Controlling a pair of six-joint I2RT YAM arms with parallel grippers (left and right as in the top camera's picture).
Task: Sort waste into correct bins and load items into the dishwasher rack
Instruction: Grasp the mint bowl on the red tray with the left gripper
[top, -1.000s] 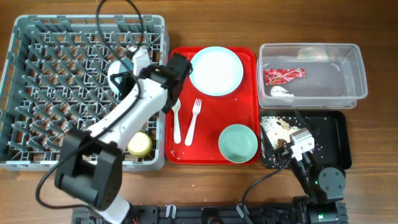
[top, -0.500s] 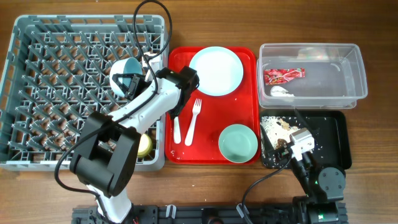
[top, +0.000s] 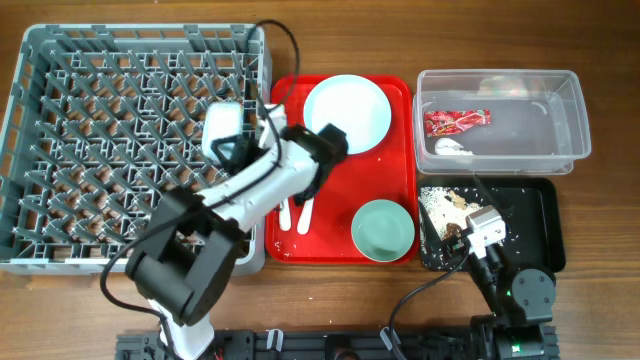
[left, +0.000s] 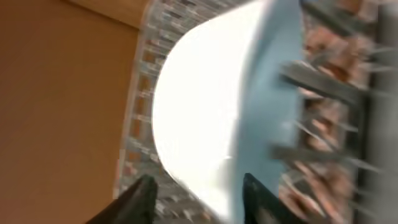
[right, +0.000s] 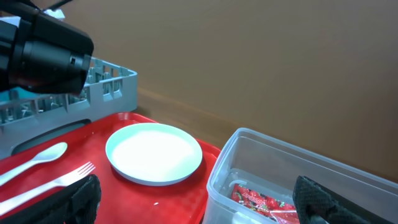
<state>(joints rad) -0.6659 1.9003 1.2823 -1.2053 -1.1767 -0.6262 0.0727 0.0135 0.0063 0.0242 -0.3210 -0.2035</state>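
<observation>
The grey dishwasher rack (top: 100, 150) fills the left. My left gripper (top: 238, 148) is near its right edge, jaws open (left: 198, 186). The pale blue bowl (left: 267, 93) stands on edge among the pegs just ahead of them, blurred. The pale blue plate (top: 347, 113), mint bowl (top: 383, 228), white spoon (top: 284, 208) and fork (top: 306, 215) lie on the red tray. The clear tub (top: 570, 110) holds the red wrapper (top: 455, 121) and napkin (top: 452, 147). Food scraps (top: 440, 200) lie in the black tray (top: 540, 220). My right gripper (top: 470, 230) is open and empty. The yellow cup is hidden.
The red serving tray (top: 400, 170) sits between rack and bins. My left arm crosses the rack's right wall and the tray's left part, covering the tops of spoon and fork. The right wrist view shows the plate (right: 154, 152), tub (right: 280, 168) and rack corner (right: 106, 84).
My left arm has swung right, its elbow now over the red tray. The gripper shifted right and down toward the rack's right edge. The arm now covers the yellow cup. The right arm is still.
</observation>
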